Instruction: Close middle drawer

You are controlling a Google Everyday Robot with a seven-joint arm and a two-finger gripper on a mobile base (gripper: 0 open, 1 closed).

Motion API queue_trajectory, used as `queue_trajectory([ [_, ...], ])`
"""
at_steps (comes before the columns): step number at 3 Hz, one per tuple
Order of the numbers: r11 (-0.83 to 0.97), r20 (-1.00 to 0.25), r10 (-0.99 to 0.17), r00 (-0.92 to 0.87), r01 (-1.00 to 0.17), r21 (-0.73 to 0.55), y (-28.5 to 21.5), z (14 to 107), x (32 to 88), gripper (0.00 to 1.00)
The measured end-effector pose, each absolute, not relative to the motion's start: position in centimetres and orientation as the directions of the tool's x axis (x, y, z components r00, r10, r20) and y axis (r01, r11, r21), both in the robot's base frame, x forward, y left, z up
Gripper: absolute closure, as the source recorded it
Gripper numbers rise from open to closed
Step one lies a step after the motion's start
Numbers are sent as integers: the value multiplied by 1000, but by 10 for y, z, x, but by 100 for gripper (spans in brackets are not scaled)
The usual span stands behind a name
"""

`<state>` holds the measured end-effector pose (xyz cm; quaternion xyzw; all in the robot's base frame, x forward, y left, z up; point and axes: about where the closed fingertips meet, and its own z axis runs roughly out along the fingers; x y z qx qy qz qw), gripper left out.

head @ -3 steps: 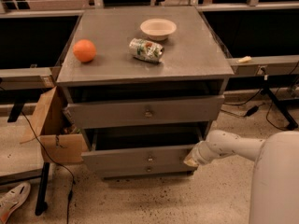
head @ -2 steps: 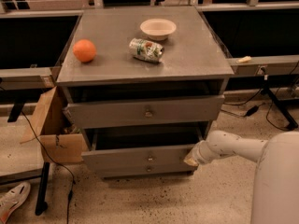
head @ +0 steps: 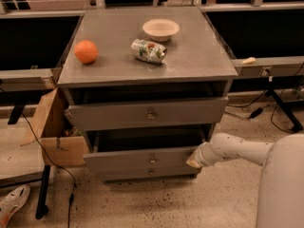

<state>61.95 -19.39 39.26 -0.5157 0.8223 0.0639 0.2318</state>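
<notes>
Camera view: grey cabinet (head: 199,56), centre frame, three drawers. Middle drawer (head: 137,159), lower centre, pulled out with a dark gap above its front, small knob at centre. Top drawer (head: 118,115) also stands out from the carcass. Gripper (head: 194,161), lower right of centre, at the right end of the middle drawer's front; whether it is parted or closed cannot be told. On top: orange (head: 86,52) left, can (head: 148,50) lying on its side, bowl (head: 160,29) behind it. Cardboard box (head: 52,127) beside the cabinet's left.

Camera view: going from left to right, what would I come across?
A shoe → orange → can → gripper, at the right end of the middle drawer front → white robot body.
</notes>
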Motion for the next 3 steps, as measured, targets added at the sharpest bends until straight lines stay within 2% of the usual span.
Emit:
queue_trajectory([
  [3, 476, -468, -809, -356, -864, -166, -187, 401, 632, 100],
])
